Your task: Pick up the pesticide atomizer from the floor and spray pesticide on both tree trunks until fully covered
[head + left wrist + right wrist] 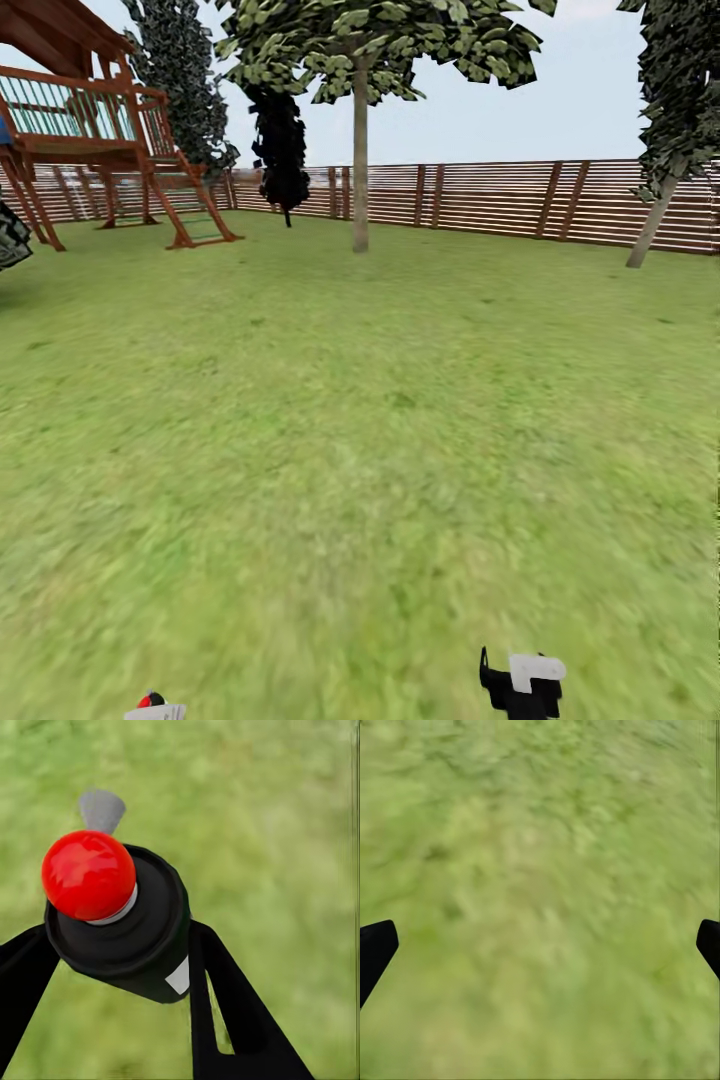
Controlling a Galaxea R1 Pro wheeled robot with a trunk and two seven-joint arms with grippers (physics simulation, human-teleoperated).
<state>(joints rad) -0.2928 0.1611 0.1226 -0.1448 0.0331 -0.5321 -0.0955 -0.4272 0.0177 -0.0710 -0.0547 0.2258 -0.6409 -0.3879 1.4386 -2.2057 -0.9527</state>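
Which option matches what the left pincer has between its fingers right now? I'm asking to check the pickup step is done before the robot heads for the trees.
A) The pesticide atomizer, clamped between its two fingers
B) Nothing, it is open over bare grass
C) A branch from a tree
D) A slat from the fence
A: in the left wrist view the left pincer has both black fingers against the pesticide atomizer, red knob up, over the grass.

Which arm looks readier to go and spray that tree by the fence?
The left. Its gripper already clasps the pesticide atomizer, red knob showing. The right gripper is open over bare grass. The tree trunk stands far ahead.
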